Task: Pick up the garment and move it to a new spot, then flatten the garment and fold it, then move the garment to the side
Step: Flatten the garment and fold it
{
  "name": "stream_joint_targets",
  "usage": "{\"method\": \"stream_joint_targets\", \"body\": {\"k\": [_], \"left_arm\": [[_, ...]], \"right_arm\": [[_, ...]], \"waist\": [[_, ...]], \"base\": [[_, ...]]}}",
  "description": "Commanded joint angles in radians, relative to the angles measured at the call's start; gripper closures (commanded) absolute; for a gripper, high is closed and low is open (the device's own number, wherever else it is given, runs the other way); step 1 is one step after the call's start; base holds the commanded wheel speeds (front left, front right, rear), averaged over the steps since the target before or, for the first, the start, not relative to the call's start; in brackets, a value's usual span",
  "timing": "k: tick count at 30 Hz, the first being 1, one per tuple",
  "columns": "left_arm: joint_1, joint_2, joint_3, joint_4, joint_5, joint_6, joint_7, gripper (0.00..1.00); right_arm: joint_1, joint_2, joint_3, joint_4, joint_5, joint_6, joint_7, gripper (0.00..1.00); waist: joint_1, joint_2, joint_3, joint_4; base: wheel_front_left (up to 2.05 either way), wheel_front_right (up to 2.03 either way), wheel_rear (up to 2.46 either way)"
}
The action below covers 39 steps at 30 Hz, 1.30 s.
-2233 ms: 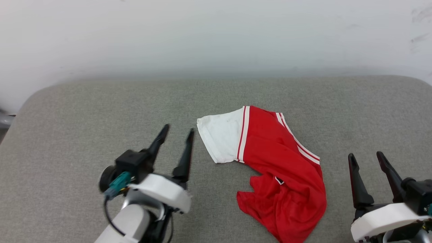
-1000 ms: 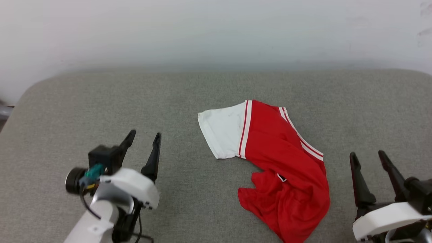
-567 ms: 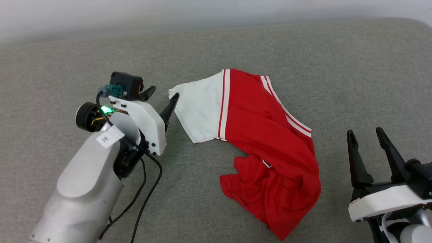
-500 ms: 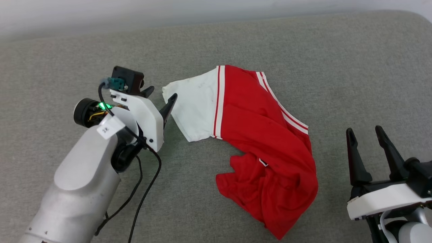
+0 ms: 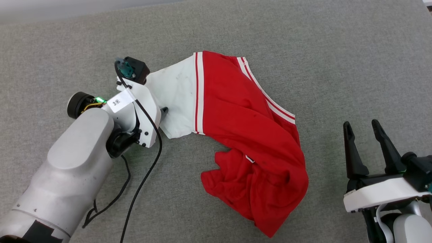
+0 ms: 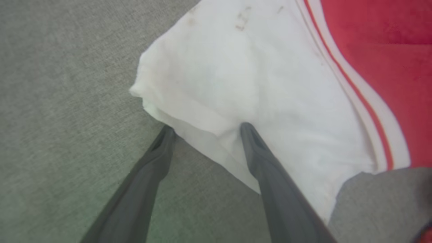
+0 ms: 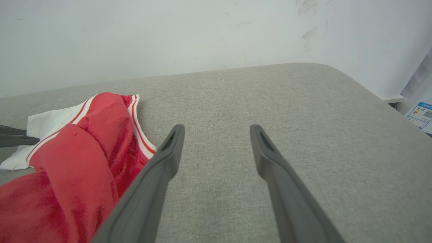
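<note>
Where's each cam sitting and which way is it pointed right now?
Head: high, looking down on the grey cushion; left forearm and right gripper show.
Left wrist: low, facing the garment, white sleeve at the open left gripper.
Right wrist: low, looking across the cushion to the wall; own open fingers.
All three share the garment.

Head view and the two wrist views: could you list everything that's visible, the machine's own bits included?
garment: one, red with a white sleeve and red-and-white striped trim, crumpled mid-surface.
padded surface: one, grey fabric, under everything.
wall: one, white, behind the surface.
printed label: one, white and blue, beyond the surface's far right corner.
left forearm: one, pale silver, lower left.
left gripper: one, dark fingers, open, tips at the white sleeve's edge.
right gripper: one, dark fingers, open, over bare surface right of the garment.
</note>
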Motion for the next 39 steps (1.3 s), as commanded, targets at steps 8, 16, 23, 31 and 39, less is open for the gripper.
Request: {"method": "stream_joint_targets", "body": {"k": [8,16,23,31,39], "left_arm": [[0.046,0.010,-0.106,0.017,0.004,-0.008,-0.121,1.00],[0.040,0.003,-0.096,-0.050,0.080,0.032,-0.375,1.00],[0.153,0.079,-0.056,-0.227,0.063,0.117,-0.432,1.00],[0.449,0.211,0.025,-0.447,-0.034,0.289,-0.438,1.00],[0.749,0.265,0.107,-0.501,-0.176,0.402,-0.482,1.00]], "right_arm": [[-0.021,0.000,-0.010,0.020,-0.003,-0.001,-0.003,0.00],[0.015,0.000,-0.038,0.026,-0.011,-0.001,0.012,0.00],[0.061,0.000,-0.067,0.016,-0.012,-0.001,0.030,0.00],[0.109,0.000,-0.085,-0.001,-0.004,-0.001,0.046,0.00],[0.130,0.000,-0.079,-0.010,-0.012,-0.001,0.070,0.00]], "waist": [[0.0000,0.0000,-0.023,0.015],[0.0000,0.0000,-0.111,0.067],[0.0000,0.0000,-0.187,0.124],[0.0000,0.0000,-0.237,0.161],[0.0000,0.0000,-0.260,0.167]], "base": [[0.00,0.00,0.00],[0.00,0.00,0.00],[0.00,0.00,0.00],[0.00,0.00,0.00],[0.00,0.00,0.00]]}}
